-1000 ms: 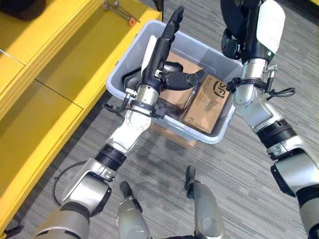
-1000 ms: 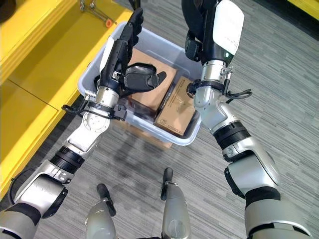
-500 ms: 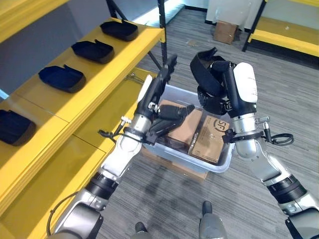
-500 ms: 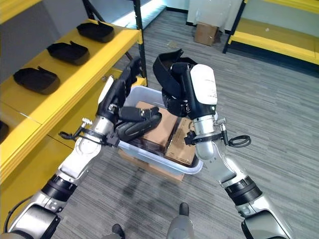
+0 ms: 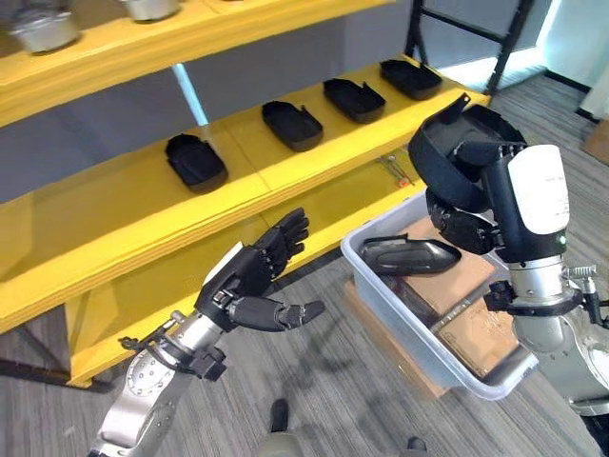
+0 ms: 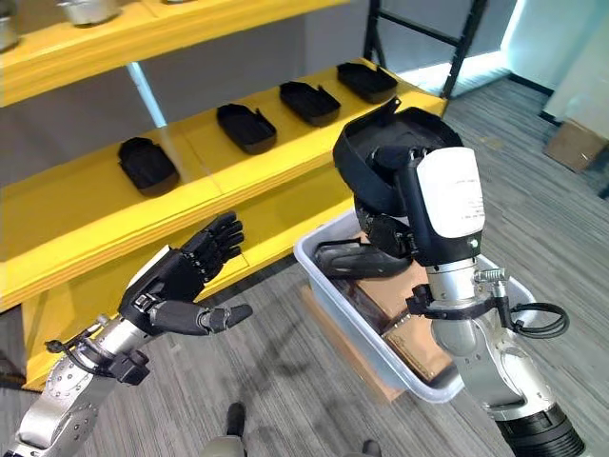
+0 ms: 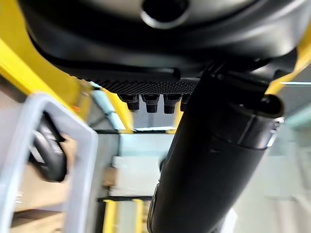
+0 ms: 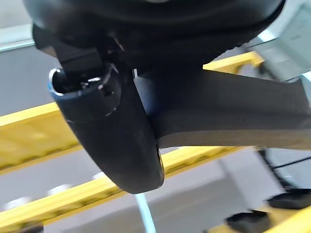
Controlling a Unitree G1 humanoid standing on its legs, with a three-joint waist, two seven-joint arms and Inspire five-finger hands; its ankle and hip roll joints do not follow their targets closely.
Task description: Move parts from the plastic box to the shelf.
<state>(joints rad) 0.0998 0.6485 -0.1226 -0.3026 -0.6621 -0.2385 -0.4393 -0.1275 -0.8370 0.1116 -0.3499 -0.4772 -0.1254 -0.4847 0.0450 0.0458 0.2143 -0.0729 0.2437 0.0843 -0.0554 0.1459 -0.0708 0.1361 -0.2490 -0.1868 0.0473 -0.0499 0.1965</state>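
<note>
Holding a black part (image 6: 381, 162) high above the plastic box (image 5: 381, 295), right hand (image 5: 476, 224) with fingers hooked over the part's rim and thumb pressed against its wall, as seen close up in the right wrist view, where thumb (image 8: 116, 141) overlaps the dark curved shell (image 8: 233, 116). Part cupped like a bowl, open side tilted toward the shelf (image 5: 124, 238), raised clear of the box rim. Resting across the box's shelf-side end, a second black part (image 5: 409, 255), lying on brown cardboard boxes (image 5: 457, 286) inside the container, touched by neither hand. Hovering to the left of the box and in front of the shelf's lower board, left hand (image 5: 252, 281) empty, fingers straight and fanned apart, thumb stretched sideways toward the box, palm turned away from the shelf, well apart from any part. Sitting in a row on the yellow middle board, four black trays (image 5: 195, 160), spaced apart. Standing on the top board, two metal pots (image 5: 43, 29). Underneath everything, grey striped carpet floor (image 5: 314, 381)
</note>
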